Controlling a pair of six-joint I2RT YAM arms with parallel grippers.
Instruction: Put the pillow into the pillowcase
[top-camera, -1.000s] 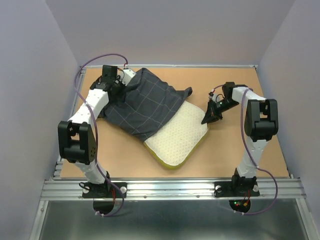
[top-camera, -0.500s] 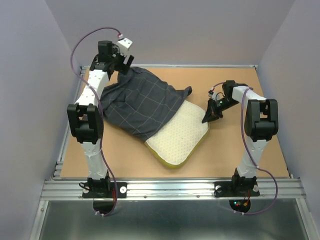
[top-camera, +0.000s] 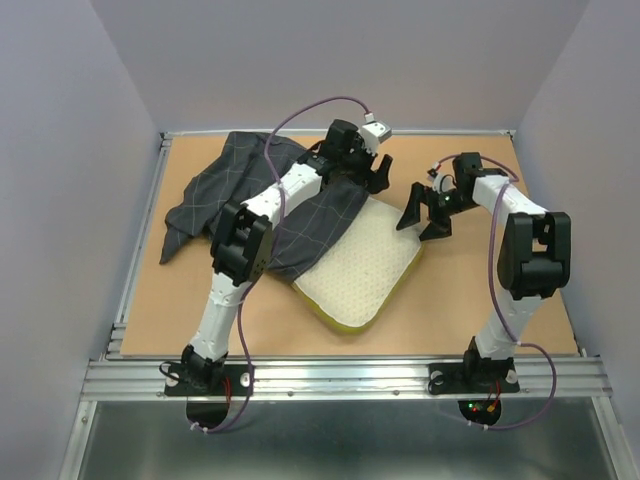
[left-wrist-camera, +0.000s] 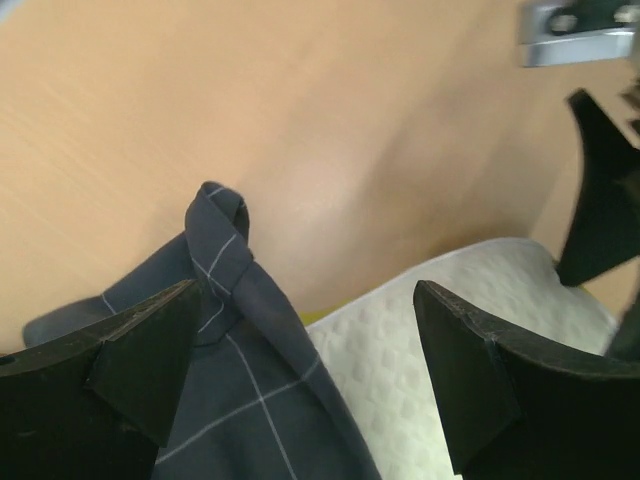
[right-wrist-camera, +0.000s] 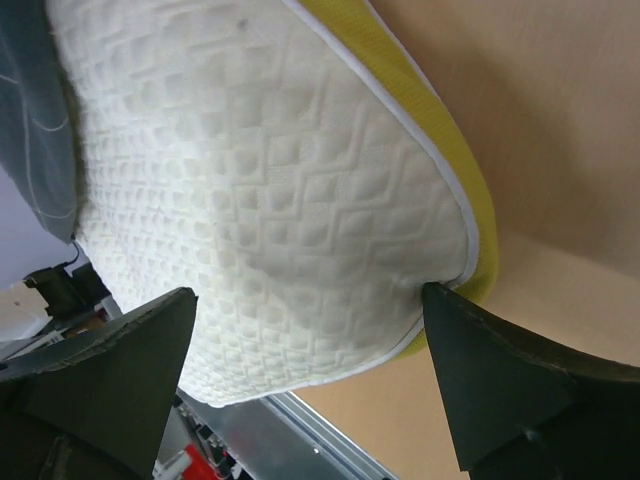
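The pillow (top-camera: 360, 270) lies flat in the middle of the table, white quilted with a yellow edge band. Its far-left half sits under the pillowcase (top-camera: 225, 180), dark grey with a pale grid, which spreads toward the far-left corner. My left gripper (top-camera: 378, 175) hovers open over the pillowcase's right end. In the left wrist view, the pillowcase (left-wrist-camera: 230, 400) and the pillow (left-wrist-camera: 420, 350) lie between and below its fingers. My right gripper (top-camera: 422, 220) stands open at the pillow's far-right corner. In the right wrist view, the pillow (right-wrist-camera: 270, 180) bulges between the open fingers without being pinched.
Grey walls close in the wooden table (top-camera: 500, 300) on the left, back and right. An aluminium rail (top-camera: 340, 378) runs along the near edge by the arm bases. The two grippers are close together near the pillow's far corner.
My left gripper let go of the pillowcase at the far left and swung right to the pillowcase's right end. The cloth slumped toward the far-left corner. My right gripper opened off the pillow's corner.
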